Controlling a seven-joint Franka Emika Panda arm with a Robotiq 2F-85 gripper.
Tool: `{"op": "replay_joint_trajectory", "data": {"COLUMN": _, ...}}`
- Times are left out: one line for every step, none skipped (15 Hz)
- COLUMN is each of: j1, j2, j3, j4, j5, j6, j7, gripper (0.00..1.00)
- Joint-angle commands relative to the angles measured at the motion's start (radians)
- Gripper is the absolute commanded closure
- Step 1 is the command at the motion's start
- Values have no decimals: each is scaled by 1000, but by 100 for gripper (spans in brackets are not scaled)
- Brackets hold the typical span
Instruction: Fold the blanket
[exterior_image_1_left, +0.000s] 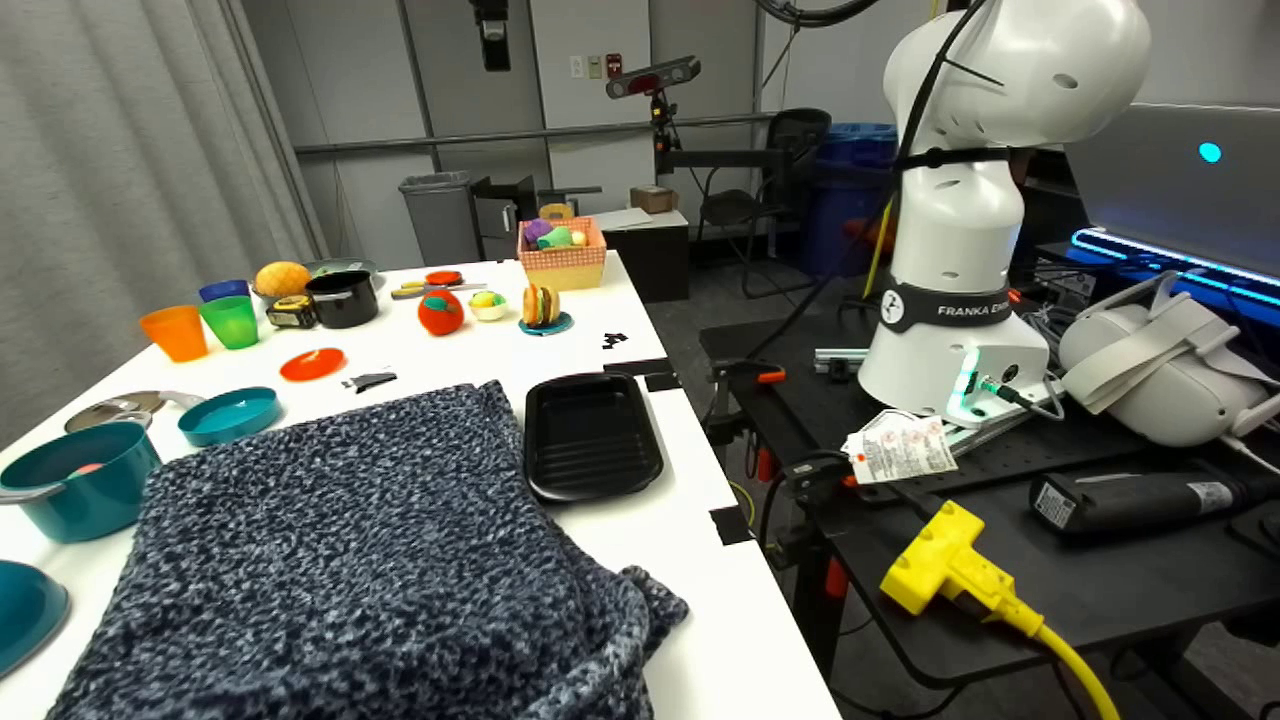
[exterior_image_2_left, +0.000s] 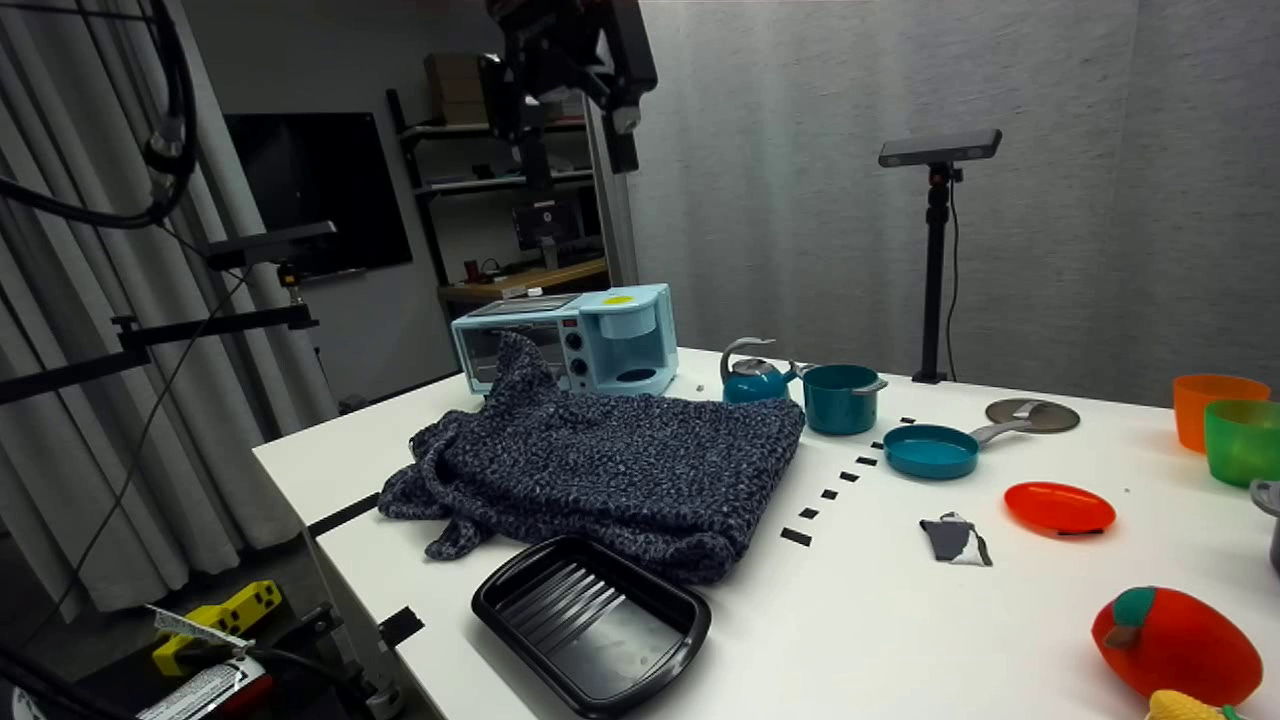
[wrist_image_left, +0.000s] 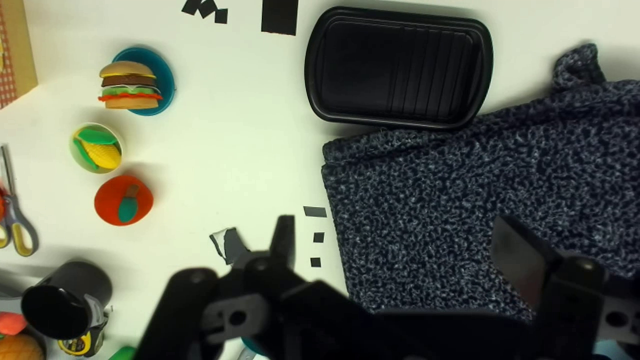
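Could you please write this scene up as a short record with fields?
Blanket: speckled navy and grey, layered on the white table, one end heaped
Pincer: open, raised above the table, holding nothing
Tray: black, ridged, beside the blanket
Appliance: pale blue, behind the blanket in an exterior view
Fold: apparently unfinished, judging by the heaped, uneven end

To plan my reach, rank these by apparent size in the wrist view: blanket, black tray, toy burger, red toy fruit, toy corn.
1. Blanket, partly out of frame
2. Black tray
3. Toy burger and red toy fruit, too alike to rank
4. Toy corn
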Motion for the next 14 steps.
{"op": "replay_joint_trajectory", "data": {"j1": 16, "j2": 4, "j3": -16, "j4": 4, "j5": 12, "j6": 8, "j7": -90, "gripper": 0}}
{"op": "replay_joint_trajectory", "data": {"j1": 20, "j2": 4, "j3": -20, "j4": 5, "j5": 21, "j6": 3, "j7": -116, "gripper": 0}}
{"op": "replay_joint_trajectory", "data": {"j1": 23, "j2": 5, "j3": -23, "j4": 7, "j5": 32, "j6": -3, "j7": -141, "gripper": 0}}
{"op": "replay_joint_trajectory", "data": {"j1": 28, "j2": 7, "j3": -27, "j4": 10, "j5": 42, "j6": -13, "j7": -170, "gripper": 0}}
{"op": "replay_joint_trajectory", "data": {"j1": 30, "j2": 8, "j3": -30, "j4": 11, "j5": 51, "j6": -17, "j7": -196, "gripper": 0}}
{"op": "replay_joint_trajectory", "data": {"j1": 32, "j2": 9, "j3": -32, "j4": 12, "j5": 60, "j6": -19, "j7": -218, "gripper": 0}}
{"op": "replay_joint_trajectory", "data": {"j1": 32, "j2": 10, "j3": -33, "j4": 10, "j5": 67, "j6": -12, "j7": -231, "gripper": 0}}
{"op": "replay_joint_trajectory", "data": {"j1": 33, "j2": 11, "j3": -34, "j4": 9, "j5": 83, "j6": -10, "j7": -240, "gripper": 0}}
{"op": "replay_joint_trajectory", "data": {"j1": 32, "j2": 11, "j3": -34, "j4": 6, "j5": 95, "j6": 1, "j7": -239, "gripper": 0}}
{"op": "replay_joint_trajectory", "data": {"j1": 28, "j2": 11, "j3": -31, "j4": 3, "j5": 101, "j6": 11, "j7": -225, "gripper": 0}}
{"op": "replay_joint_trajectory", "data": {"j1": 25, "j2": 10, "j3": -29, "j4": 1, "j5": 106, "j6": 15, "j7": -209, "gripper": 0}}
{"op": "replay_joint_trajectory", "data": {"j1": 23, "j2": 9, "j3": -28, "j4": -1, "j5": 112, "j6": 17, "j7": -199, "gripper": 0}}
{"op": "replay_joint_trajectory", "data": {"j1": 66, "j2": 54, "j3": 55, "j4": 108, "j5": 130, "j6": -52, "j7": -64, "gripper": 0}}
{"op": "replay_joint_trajectory", "data": {"j1": 72, "j2": 61, "j3": 66, "j4": 116, "j5": 139, "j6": -42, "j7": -42, "gripper": 0}}
